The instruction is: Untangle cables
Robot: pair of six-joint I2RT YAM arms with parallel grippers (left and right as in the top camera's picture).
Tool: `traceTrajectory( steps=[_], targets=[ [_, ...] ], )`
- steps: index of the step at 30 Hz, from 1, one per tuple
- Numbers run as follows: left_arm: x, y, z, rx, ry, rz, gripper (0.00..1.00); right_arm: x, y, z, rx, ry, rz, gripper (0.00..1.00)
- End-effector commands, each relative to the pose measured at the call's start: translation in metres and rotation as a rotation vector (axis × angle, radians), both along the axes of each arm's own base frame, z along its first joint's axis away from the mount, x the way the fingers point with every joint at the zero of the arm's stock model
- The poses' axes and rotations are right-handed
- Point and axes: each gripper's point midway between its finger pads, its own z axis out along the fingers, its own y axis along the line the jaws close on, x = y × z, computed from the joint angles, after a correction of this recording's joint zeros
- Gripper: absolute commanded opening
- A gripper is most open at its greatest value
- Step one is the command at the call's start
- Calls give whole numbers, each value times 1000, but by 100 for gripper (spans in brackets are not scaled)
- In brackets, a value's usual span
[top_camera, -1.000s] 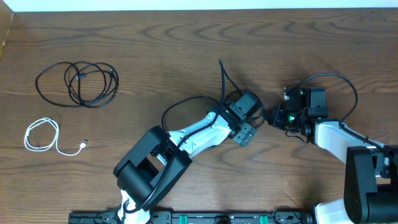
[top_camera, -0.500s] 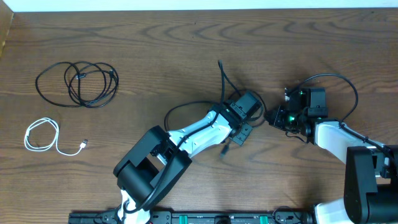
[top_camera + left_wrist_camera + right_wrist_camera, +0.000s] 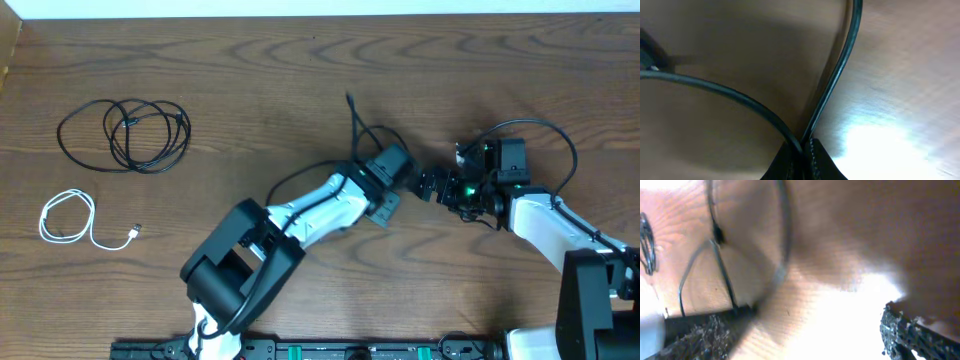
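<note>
One black cable (image 3: pixel 357 128) runs across the table's middle from its far end, loops to the left (image 3: pixel 285 178) and passes under my left arm. My left gripper (image 3: pixel 384 200) is shut on this cable; in the left wrist view the jaws pinch it (image 3: pixel 802 146), and two strands (image 3: pixel 839 67) fan out over the wood. Just to the right, my right gripper (image 3: pixel 428 186) stands open. Its fingers (image 3: pixel 907 335) are wide apart with only bare wood between them (image 3: pixel 807 330), and the black cable (image 3: pixel 782 235) lies blurred beyond. A second black cable (image 3: pixel 125 135) lies coiled at far left, with the white cable (image 3: pixel 68 218) below it.
The right arm's own thick black wire (image 3: pixel 545 130) arcs above its wrist. A rail (image 3: pixel 320 350) runs along the table's front edge. The table's left edge (image 3: pixel 8 60) is close to the coiled cables.
My left gripper has shut on the black cable. My right gripper has gone from shut to wide open. The cable's far end shifted slightly up and left.
</note>
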Motion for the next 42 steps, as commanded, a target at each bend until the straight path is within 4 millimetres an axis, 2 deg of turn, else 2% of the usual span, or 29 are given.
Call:
traceTrajectory(
  steps=[1,5,8,11,15,17,20,27,28,29,32,34,37,42],
  targets=[
    [49,22,37,-19,-122,106,7,-39,-23,-41,-137,210,-85,99],
    [91,47,81,-112,-235,215,7,-62,-41,-51,-228,345,-180,99],
    [118,74,103,-174,-291,321,7,-69,-41,-52,-232,374,-177,99],
    [140,96,111,-260,-298,417,8,-73,-41,-52,-234,390,-175,99],
    [158,116,117,-352,-294,465,8,-74,-38,-52,-222,395,-166,99],
    [157,114,118,-398,-263,447,8,-75,-35,-51,-223,394,-155,99],
    [145,103,114,-428,-201,372,8,-76,-32,-52,-228,391,-140,99],
    [109,84,91,-309,-138,150,8,-80,-24,-52,-232,396,-119,99],
    [101,81,87,-281,-127,96,14,-80,-22,-52,-234,396,-112,99],
    [93,77,83,-252,-117,33,24,-81,-21,-52,-235,395,-107,99],
    [80,71,78,-202,-101,-44,33,-81,-20,-52,-243,392,-102,99],
    [79,73,75,-171,-108,-40,36,-81,-20,-52,-244,393,-101,99],
    [79,77,69,-146,-102,-36,46,-83,-21,-52,-245,400,-101,99],
    [76,78,49,-125,-58,-33,82,-83,-21,-52,-245,401,-100,99]
  ],
)
